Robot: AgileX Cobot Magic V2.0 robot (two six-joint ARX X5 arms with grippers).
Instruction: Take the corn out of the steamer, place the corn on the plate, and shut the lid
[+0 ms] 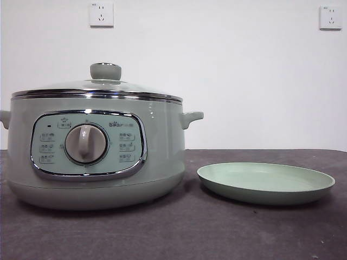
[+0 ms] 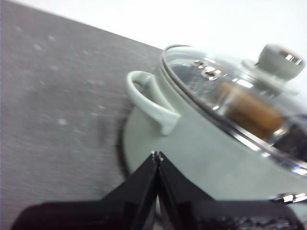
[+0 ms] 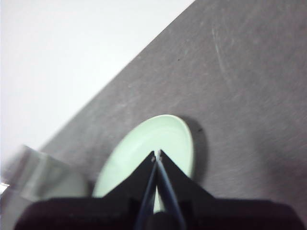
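Note:
The sage-green steamer (image 1: 92, 157) stands at the left of the table with its glass lid (image 1: 103, 85) on. In the left wrist view the corn (image 2: 252, 111) shows as an orange-brown blur through the lid (image 2: 230, 91). The pale green plate (image 1: 265, 184) lies empty to the steamer's right. My left gripper (image 2: 157, 155) is shut and empty, above the table beside the steamer's side handle (image 2: 151, 100). My right gripper (image 3: 157, 155) is shut and empty, pointing toward the plate (image 3: 158, 139) from the side. Neither arm shows in the front view.
The table (image 1: 190, 233) is dark grey. A white wall with two sockets (image 1: 101, 14) stands behind it. The steamer's right handle (image 1: 191, 117) juts toward the plate.

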